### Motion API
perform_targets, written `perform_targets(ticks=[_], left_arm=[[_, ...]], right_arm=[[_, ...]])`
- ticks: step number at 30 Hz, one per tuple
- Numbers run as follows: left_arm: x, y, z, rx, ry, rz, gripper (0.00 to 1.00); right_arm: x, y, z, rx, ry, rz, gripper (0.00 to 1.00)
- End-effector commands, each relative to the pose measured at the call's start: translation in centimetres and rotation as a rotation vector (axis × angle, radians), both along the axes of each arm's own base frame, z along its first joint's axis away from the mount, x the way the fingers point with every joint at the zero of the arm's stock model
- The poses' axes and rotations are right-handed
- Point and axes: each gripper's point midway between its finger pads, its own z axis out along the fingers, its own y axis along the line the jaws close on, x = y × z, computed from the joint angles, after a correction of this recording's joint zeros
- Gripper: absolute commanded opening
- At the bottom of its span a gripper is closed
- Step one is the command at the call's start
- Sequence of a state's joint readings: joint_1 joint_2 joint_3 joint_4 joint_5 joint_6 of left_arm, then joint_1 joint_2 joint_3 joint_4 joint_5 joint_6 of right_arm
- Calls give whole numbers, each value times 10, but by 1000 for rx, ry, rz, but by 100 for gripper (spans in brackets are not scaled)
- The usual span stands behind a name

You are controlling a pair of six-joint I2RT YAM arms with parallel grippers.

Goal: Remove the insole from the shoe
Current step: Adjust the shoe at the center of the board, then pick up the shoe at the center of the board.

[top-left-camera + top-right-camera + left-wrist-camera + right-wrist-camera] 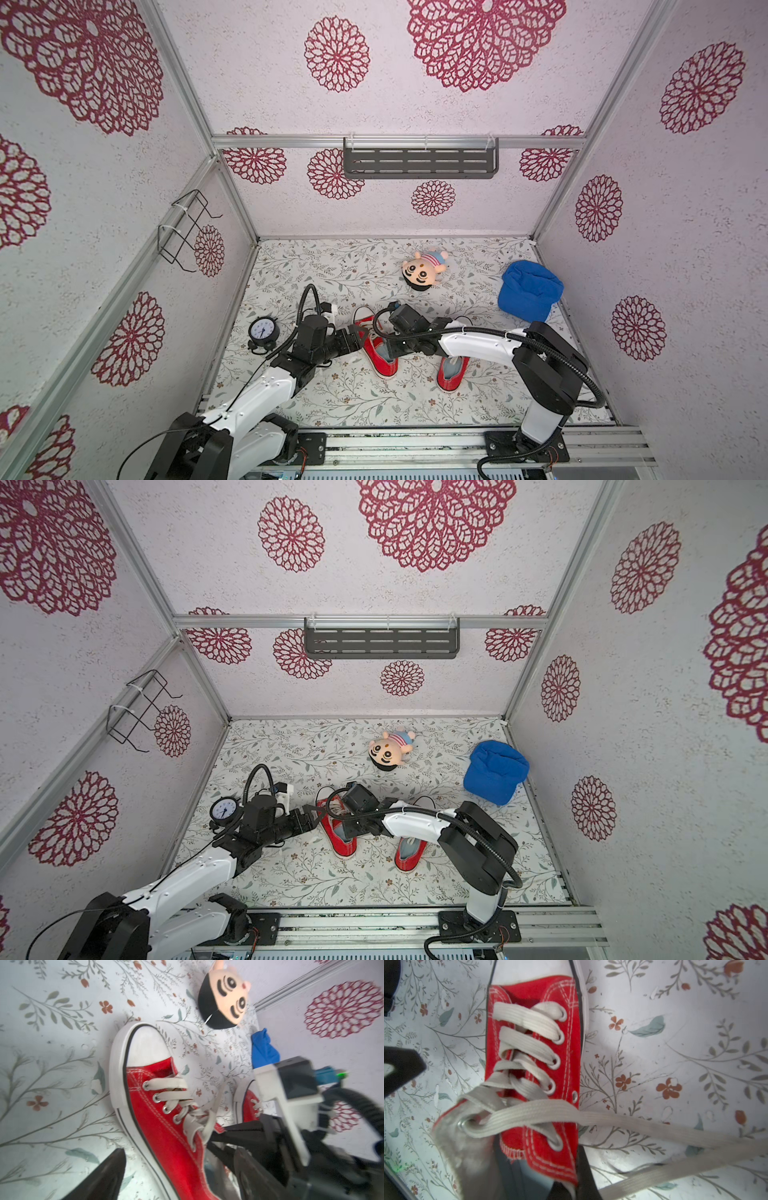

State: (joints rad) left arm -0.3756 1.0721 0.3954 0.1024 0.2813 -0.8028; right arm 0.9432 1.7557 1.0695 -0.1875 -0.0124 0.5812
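The right end effector (211, 1141) is closed, its tips closed on the collar edge of the nearer red shoe (384, 368) just beside the tongue. They pinch the shoe, not the insole. The left end effector (360, 336) stands open just beside the shoe's outer side near the laces (654, 1128), gripping nothing; in the left wrist view one finger (110, 1174) is well clear of the sole. The insole lies inside the shoe, a grey-blue strip showing in the opening in both top views, so by my reading the task is at its start: the shoe is held, but the lifting out is all yet to do. The shoe sits flat on the worktop (353, 399), toe pointing away from the arms, and the right jaws hold it by the collar. The loose laces trail across the opening and off to the side, and the tongue leans over the mouth; both could snag the insole on its way out. A second shoe (451, 376) lies near on the right under the right arm. A clock (264, 330), a doll (422, 270) and a blue cap (530, 291) stand well apart and block nothing.
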Motion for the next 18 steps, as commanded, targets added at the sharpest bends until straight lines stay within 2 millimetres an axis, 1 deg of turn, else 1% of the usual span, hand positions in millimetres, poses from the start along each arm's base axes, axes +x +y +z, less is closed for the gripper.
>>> perform_targets(ticks=[1,4,7,11,15,18], left_arm=[[21,16,12,-29,-33,51,91],[41,29,-2,-39,5,84,93],[62,33,-17,-49,28,78,95],[86,21,-33,-96,55,21,98],[99,5,-47,-157,76,-24,98],[105,-4,-58,-181,97,-56,95]], right_arm=[[5,1,4,11,2,-35,0],[4,0,2,-2,7,-31,0],[2,-3,-2,-27,16,-32,0],[0,-10,-8,-64,23,-33,0],[-1,-11,-10,-72,25,-32,0],[-1,-8,-10,-59,26,-29,0]])
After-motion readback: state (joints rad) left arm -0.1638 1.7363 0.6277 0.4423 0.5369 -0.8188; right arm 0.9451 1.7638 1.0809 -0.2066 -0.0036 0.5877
